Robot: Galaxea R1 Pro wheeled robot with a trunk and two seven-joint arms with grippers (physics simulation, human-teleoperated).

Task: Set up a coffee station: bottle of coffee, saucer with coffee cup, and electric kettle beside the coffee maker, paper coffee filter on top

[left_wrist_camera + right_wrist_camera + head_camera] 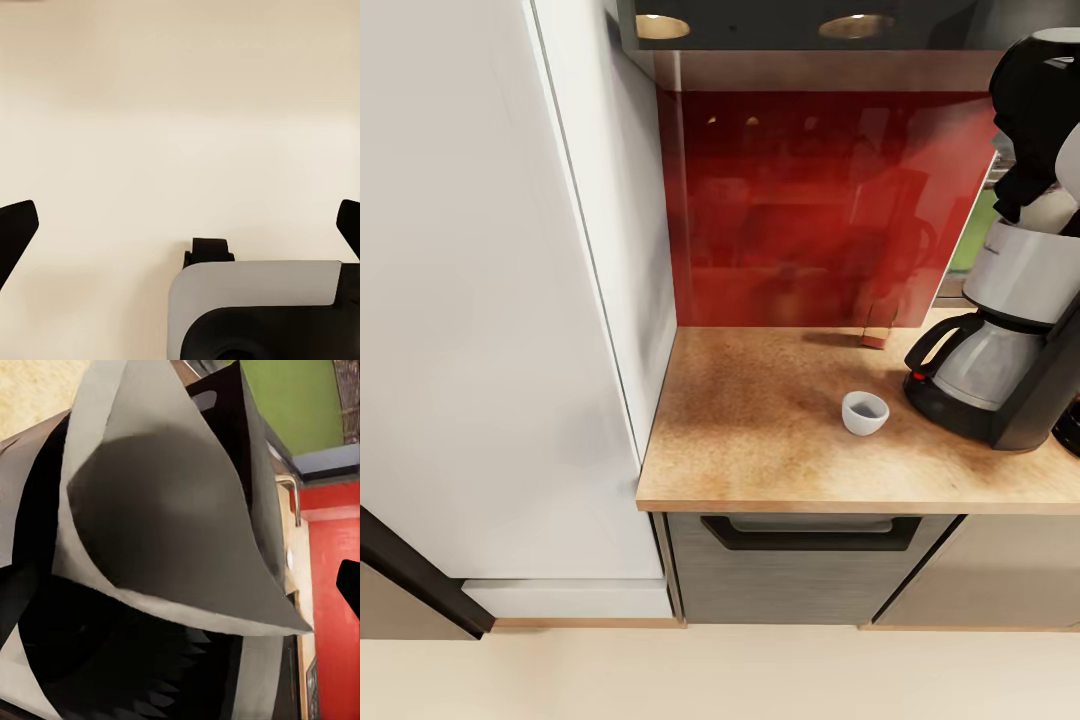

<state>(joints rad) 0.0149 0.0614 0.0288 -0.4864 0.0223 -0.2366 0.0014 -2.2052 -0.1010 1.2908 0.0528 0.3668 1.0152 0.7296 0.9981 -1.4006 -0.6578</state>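
Seen from the head: at the right end of the table (760, 420), the coffee maker (1010, 330), upright, with its metal carafe (985, 365) in place and the black handle turned toward the open part of the table. Just beside it, on the bare wood and not touching it, the coffee cup (865, 412), upright, with nothing under it. Behind both, a glossy red wall panel (800, 200). Above that, the underside of the kitchen shelf (760, 22) with two round lights. To the left, a tall white cabinet (480, 300). Under the table edge, a grey drawer front with a black handle (810, 532). Below, pale floor (710, 680).

Above the coffee maker, at the upper right of the head view, the black right arm (1032, 100), reaching down over the top of the machine.

From the right wrist: very close to the camera, the paper coffee filter (150, 510), off-white, opened like a cone, tilted, lying over a dark ribbed hollow (most likely the machine's basket, but too near to tell for sure). Of the right jaws, two dark fingertips far apart, one at each side edge of the picture; the jaws are open.

From the left wrist: left jaws wide open, two dark fingertips (16, 229) far apart with nothing between, over plain beige floor and a grey-and-black part of the robot (255, 315).
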